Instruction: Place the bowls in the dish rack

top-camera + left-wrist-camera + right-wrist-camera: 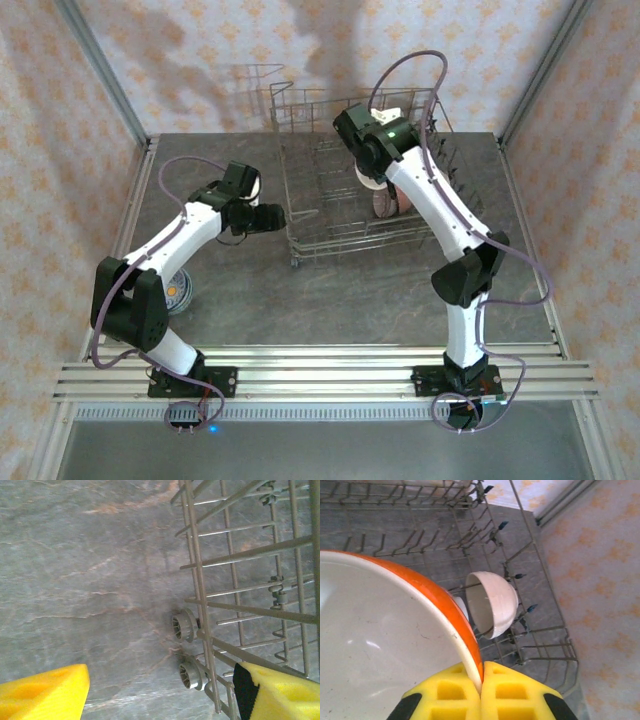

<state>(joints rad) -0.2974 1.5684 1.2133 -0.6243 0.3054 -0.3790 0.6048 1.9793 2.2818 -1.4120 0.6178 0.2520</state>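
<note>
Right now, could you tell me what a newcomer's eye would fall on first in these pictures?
First, the bright orange bowl, white inside, pinched at its rim by the right gripper over the dish rack. Next, a cream bowl standing on edge among the rack's tines just beyond it. Off to the left, the left gripper hangs open over the grey table, beside the rack's small wheels.

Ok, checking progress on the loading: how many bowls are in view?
4: an orange bowl pinched by the right gripper over the dish rack; a cream bowl on edge between its tines; another in the rack, partly hidden; a fourth bowl on the table by the left arm. More may be hidden.
</note>
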